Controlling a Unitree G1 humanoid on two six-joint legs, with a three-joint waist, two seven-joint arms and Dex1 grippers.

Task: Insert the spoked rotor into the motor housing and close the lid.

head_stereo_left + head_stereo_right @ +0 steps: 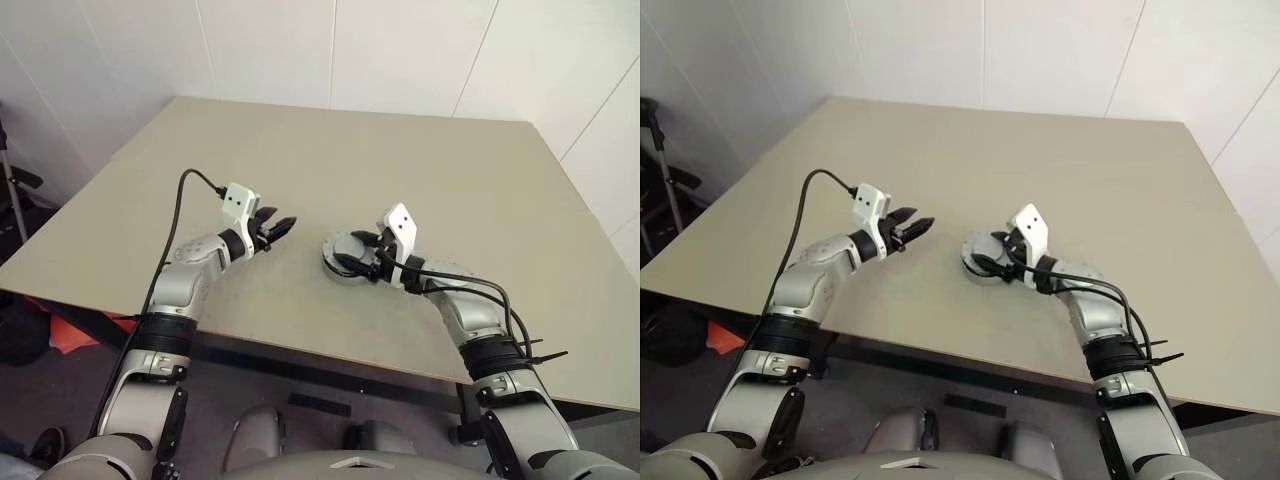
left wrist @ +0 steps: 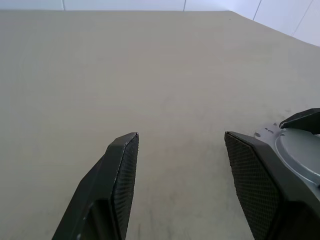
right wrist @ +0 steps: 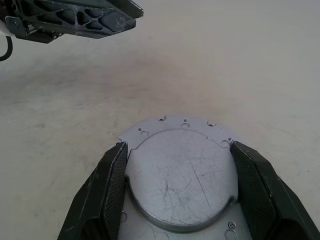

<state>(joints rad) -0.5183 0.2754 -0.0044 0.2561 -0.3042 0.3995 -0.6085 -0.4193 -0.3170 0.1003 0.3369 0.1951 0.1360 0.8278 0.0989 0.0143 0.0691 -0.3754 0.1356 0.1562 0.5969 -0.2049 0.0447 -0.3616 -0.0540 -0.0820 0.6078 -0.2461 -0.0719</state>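
The right gripper [image 3: 177, 190] has its two black fingers [image 3: 112, 192] spread wide, one on each side of the lid's raised centre, a plain grey round disc with fine scratches on its upward face. In the right wrist view the inner pads sit right at the disc's edge, close enough to be touching it or nearly so; whether they press on it cannot be told. The lid lies on top of the motor housing [image 3: 170, 127] but is not fully seated, with a dark gap at the near left side; its pale silver rim with small holes shows as a wider ring around the raised centre. The windings and the rotor are hidden under the lid.

The housing [image 1: 342, 258] rests on the table [image 1: 400, 170], roughly midway between its left and right edges and nearer the near edge than the far one. The right gripper reaches it from the right, pointing left and slightly downward.

The left gripper [image 1: 275, 230] hovers well above the table to the left of the housing, near it but apart. Its fingers [image 2: 120, 175] are spread with only bare table top between them, holding nothing. It points right, toward the housing, whose lid shows beside one finger in the left wrist view.

The table is a plain beige slab set against white wall panels [image 1: 400, 50].
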